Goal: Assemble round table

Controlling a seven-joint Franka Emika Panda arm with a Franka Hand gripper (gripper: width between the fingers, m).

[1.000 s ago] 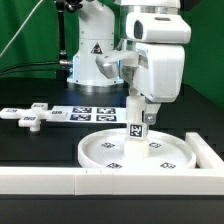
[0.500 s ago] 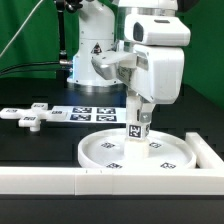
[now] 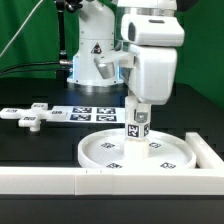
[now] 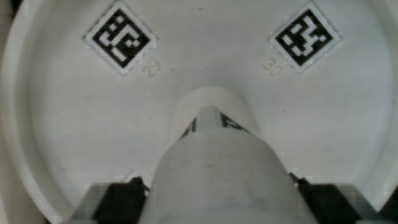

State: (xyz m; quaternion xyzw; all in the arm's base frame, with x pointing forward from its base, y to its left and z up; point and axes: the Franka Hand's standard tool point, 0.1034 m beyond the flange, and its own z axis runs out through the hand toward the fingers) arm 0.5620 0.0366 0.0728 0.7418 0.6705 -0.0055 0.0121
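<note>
The large rimmed round disc [image 3: 137, 150] lies flat on the black table at the front, with tags on its face. My gripper [image 3: 137, 115] is shut on the short cylindrical post [image 3: 137, 125], which stands upright over the disc's middle with its lower end at the disc's face. In the wrist view the post [image 4: 222, 160] runs out between the two dark fingers [image 4: 125, 200] toward the disc [image 4: 214, 40], whose two tags show. The cross-shaped piece [image 3: 27, 117] lies on the table at the exterior view's left.
The marker board [image 3: 85, 115] lies behind the disc. A long white border wall [image 3: 110, 181] runs along the front and up the exterior view's right side [image 3: 210, 150]. The robot base [image 3: 92, 55] stands at the back.
The arm has turned a little about the post and shifted slightly toward the exterior view's left. The post stays upright over the disc.
</note>
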